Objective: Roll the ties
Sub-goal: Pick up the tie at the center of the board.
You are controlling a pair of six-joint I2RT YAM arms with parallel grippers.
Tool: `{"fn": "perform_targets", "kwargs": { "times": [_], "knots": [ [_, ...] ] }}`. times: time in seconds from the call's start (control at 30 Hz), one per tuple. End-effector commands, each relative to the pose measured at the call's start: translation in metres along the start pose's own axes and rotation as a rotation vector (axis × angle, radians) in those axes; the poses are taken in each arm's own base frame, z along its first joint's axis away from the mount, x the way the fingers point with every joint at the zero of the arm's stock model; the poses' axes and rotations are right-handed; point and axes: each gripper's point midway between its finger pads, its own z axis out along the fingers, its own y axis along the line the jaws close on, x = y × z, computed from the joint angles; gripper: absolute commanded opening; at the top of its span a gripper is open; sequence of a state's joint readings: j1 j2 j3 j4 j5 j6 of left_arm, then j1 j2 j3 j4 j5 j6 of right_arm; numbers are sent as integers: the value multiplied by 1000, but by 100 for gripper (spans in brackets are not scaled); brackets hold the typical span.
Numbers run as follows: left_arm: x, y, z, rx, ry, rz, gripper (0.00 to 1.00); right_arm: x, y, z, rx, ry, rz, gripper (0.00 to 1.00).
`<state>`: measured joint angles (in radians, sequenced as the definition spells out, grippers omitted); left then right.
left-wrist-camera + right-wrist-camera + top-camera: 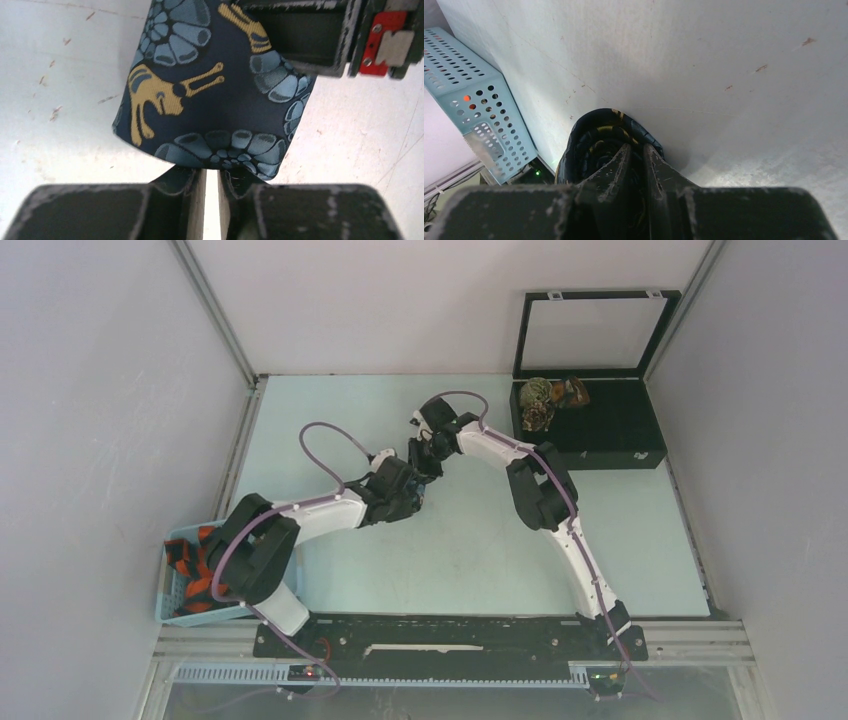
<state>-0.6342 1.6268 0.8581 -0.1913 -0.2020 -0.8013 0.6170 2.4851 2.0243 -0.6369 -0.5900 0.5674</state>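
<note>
The navy tie (200,100), patterned in yellow and blue, is wound into a coil over the middle of the table (480,560), held where the two arms meet. The right gripper (634,147) has its jaws pressed close on the coil's inner turns — it is pinching the tie from one side. The left gripper (211,172) faces the outer wrap with only a thin slit between its jaws. Its tips touch the lower edge of the cloth, but I cannot tell whether any fabric is caught there.

That looks like the weak spot. If the outer wrap is free, the smooth cloth could spring loose and unwind, or the turns could slide sideways into a cone — one pinch at the core does little to hold the outside.

At the far right a black box (590,458) holds rolled ties (545,400). At the near left a blue basket (165,590) holds orange and black ties (195,575).
</note>
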Motion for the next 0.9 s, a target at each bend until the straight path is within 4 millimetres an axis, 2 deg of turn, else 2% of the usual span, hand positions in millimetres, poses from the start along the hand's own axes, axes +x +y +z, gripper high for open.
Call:
{"fn": "perform_targets", "kwargs": {
  "times": [0.0, 0.1, 0.2, 0.3, 0.33, 0.37, 0.43, 0.47, 0.5, 0.53, 0.6, 0.67, 0.77, 0.87],
  "knots": [
    [-8, 1, -22, 51, -41, -7, 21, -1, 16, -17, 4, -27, -44, 22],
    [-5, 4, -42, 78, -45, 2, 28, -10, 17, -25, -2, -55, -49, 32],
    [-9, 4, -67, 122, -71, 21, 40, -20, 17, -38, -6, -88, -51, 45],
    [-20, 5, -92, 149, -120, 49, 59, -28, 18, -54, -9, -118, -58, 55],
    [-25, 6, -100, 151, -136, 62, 65, -30, 17, -61, -7, -130, -62, 61],
    [-30, 8, -106, 143, -154, 81, 70, -33, 20, -70, -10, -148, -69, 67],
    [-40, 10, -114, 146, -177, 100, 79, -36, 19, -86, -18, -176, -68, 72],
    [-44, 11, -115, 150, -181, 107, 82, -37, 18, -93, -28, -191, -62, 75],
    [-46, 11, -115, 156, -175, 114, 84, -36, 17, -102, -41, -206, -54, 86],
    [-49, 11, -114, 160, -171, 121, 85, -35, 17, -108, -57, -220, -48, 90],
    [-55, 10, -110, 168, -153, 143, 85, -24, 14, -114, -88, -231, -30, 92],
    [-59, 10, -100, 157, -130, 162, 86, -16, 17, -119, -140, -253, -26, 99],
    [-66, 9, -89, 159, -110, 184, 86, 0, 21, -118, -204, -256, -7, 100],
    [-71, 10, -76, 163, -93, 197, 86, 15, 23, -107, -228, -236, 5, 100]
  ]
}}
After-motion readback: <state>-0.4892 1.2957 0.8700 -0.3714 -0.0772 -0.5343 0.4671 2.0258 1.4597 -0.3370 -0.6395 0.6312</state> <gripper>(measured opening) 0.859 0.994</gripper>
